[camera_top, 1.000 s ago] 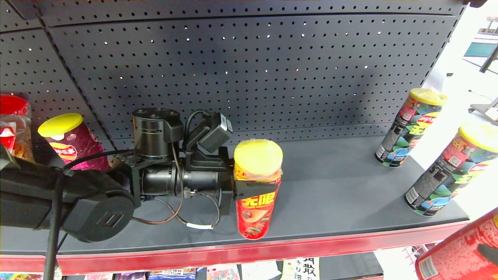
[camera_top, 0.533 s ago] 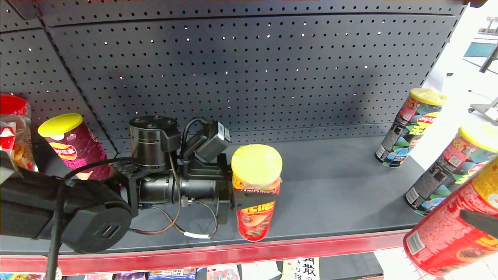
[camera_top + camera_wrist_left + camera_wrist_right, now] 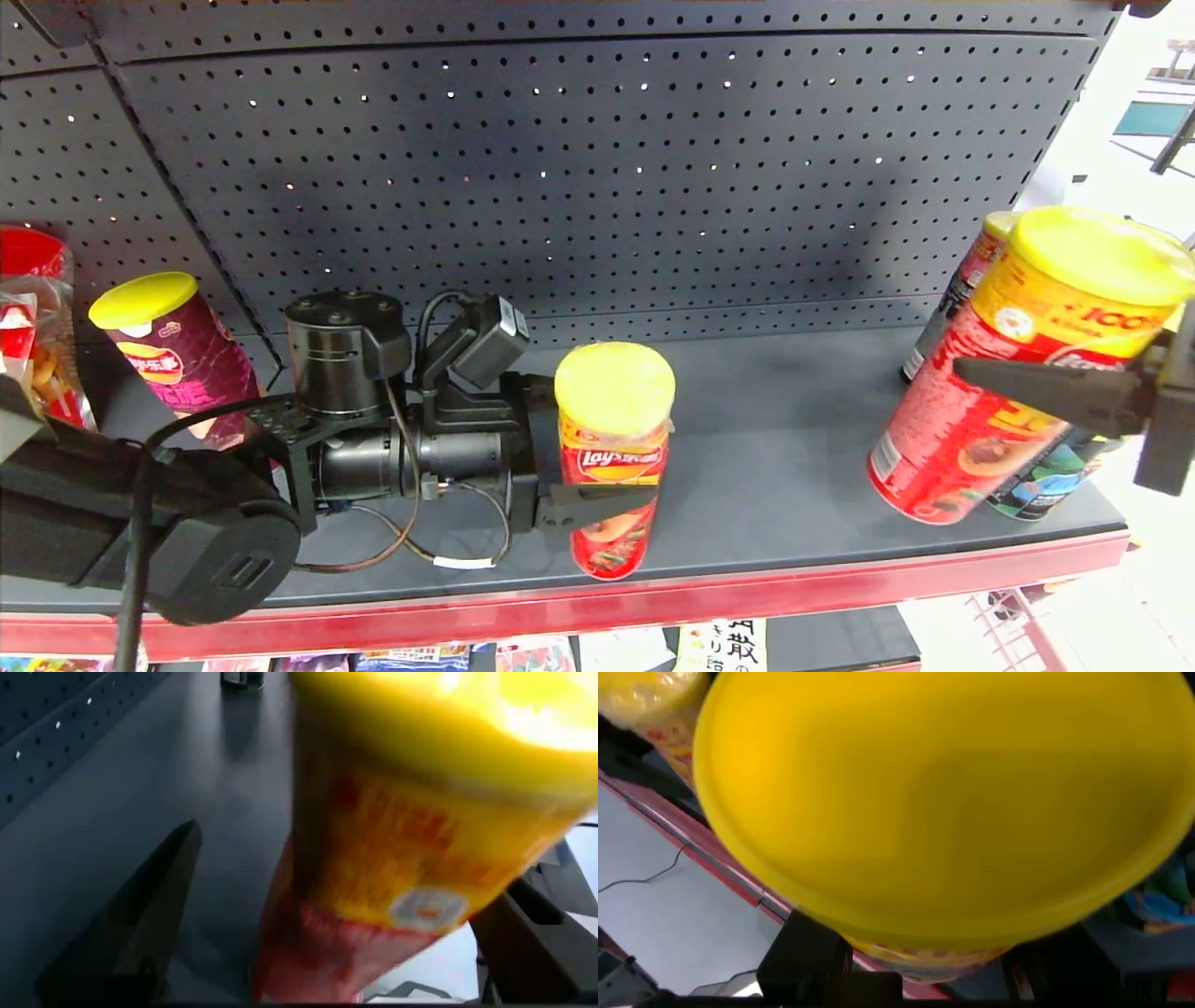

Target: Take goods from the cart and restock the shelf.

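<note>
Over the right end of the shelf (image 3: 794,448), right jaws pinch the tilted red can (image 3: 943,439), long axis leaning base-left, lid-right, bare shelf to its left; left jaws sit spread either side of the upright red can (image 3: 611,457) mid-shelf.

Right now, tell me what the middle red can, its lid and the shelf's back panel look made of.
Middle red can: likely cardboard tube under a glossy printed wrap; the label shines. Lid: yellow plastic by its look, smooth, slightly crinkled at the rim. Back panel: apparently sheet metal, dark matte paint, even rows of punched holes.
</note>
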Controlling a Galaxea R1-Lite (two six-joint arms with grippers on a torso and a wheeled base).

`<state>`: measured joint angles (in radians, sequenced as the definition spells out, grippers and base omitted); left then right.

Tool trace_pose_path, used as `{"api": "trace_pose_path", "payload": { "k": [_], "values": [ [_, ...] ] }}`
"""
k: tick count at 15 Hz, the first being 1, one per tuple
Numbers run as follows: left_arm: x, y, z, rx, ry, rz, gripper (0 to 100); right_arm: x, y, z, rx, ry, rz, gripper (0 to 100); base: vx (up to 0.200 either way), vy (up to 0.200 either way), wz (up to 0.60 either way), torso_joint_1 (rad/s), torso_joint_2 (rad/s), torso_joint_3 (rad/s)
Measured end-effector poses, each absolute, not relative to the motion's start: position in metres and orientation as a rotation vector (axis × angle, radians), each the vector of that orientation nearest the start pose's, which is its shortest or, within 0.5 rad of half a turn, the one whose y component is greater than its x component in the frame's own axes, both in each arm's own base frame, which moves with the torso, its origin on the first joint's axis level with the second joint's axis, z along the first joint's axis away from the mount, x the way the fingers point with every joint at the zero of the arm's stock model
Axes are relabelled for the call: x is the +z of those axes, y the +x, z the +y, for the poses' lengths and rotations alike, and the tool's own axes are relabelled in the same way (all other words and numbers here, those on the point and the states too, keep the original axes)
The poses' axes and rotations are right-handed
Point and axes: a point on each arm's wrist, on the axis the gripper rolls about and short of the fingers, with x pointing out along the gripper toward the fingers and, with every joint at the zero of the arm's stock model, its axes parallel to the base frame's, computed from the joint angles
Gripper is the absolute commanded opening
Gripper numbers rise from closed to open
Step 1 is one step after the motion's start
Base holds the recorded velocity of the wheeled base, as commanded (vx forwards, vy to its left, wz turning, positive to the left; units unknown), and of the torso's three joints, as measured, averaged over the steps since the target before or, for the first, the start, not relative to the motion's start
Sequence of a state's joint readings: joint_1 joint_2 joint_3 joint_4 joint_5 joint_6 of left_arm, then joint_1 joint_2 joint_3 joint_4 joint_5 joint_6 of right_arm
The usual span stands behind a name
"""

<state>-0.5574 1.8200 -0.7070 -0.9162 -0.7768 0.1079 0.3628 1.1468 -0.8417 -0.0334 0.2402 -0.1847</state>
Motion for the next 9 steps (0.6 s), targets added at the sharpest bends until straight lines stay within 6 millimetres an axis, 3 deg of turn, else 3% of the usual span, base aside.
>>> {"api": "trace_pose_path", "payload": {
  "k": [9],
  "values": [
    [0.137,0.228,-0.151,-1.198,0.071,0.223,100,0.264,0.261,0.138,0.735,-0.201,0.233,0,0.000,0.000,0.00,0.000,0.00,0.000]
  ]
}}
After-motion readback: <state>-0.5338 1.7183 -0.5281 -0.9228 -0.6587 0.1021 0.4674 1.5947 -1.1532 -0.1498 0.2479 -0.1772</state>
